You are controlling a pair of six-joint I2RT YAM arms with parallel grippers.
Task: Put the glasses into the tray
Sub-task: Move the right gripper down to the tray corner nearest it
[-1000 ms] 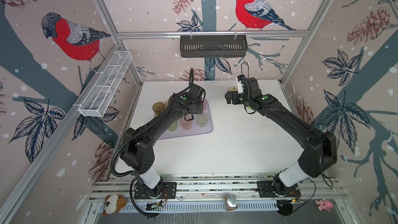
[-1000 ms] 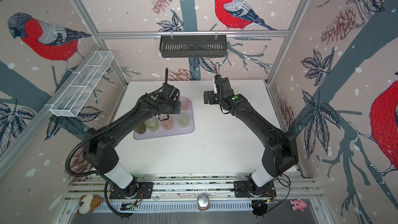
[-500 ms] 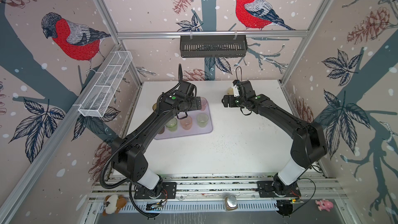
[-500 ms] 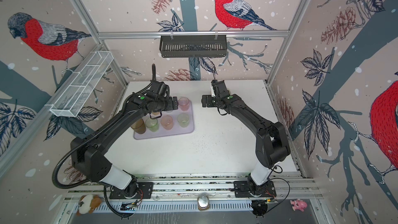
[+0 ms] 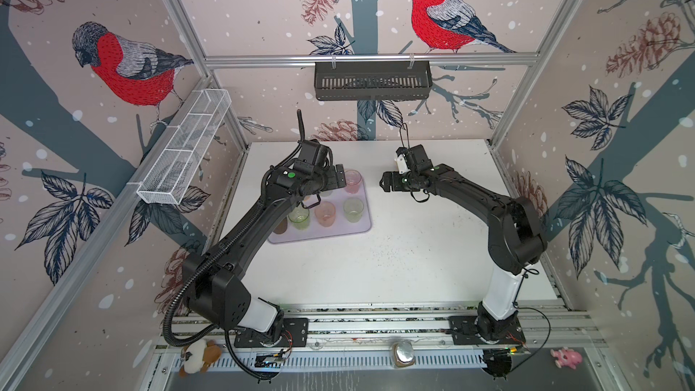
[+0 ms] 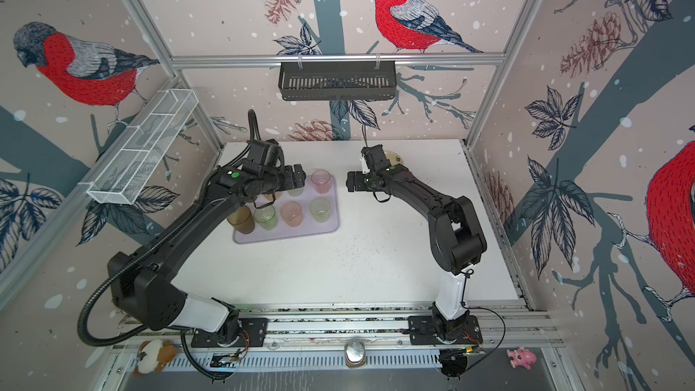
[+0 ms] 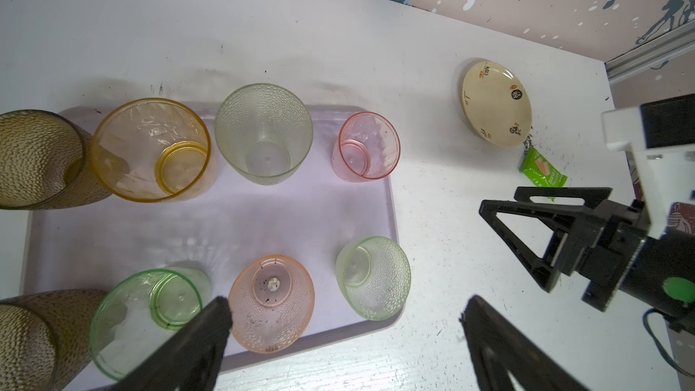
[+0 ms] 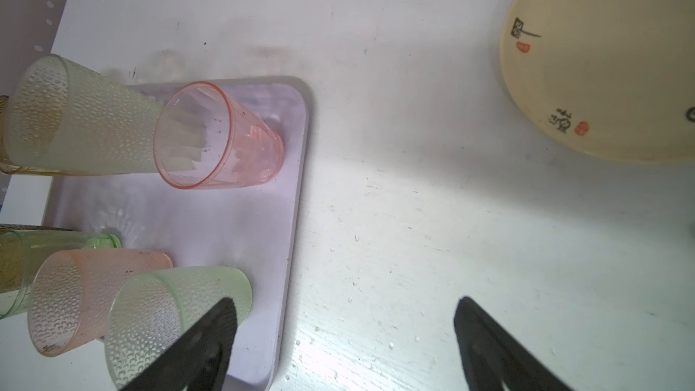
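The lilac tray (image 5: 327,233) sits on the white table (image 5: 376,268), left of middle. All 8 glasses (image 7: 263,133) stand on it in 2 rows of 4. In the nearer row they run brown, green, pink, pale, and in the farther row brown, amber, pale, pink. Over the tray's far row hangs the left gripper (image 5: 339,179), jaws spread wide with nothing between them. Just right of the tray, above bare table, the right gripper (image 5: 384,183) is spread wide too and empty. Farther back lie a green packet (image 7: 543,173) and a cream plate (image 7: 496,103).
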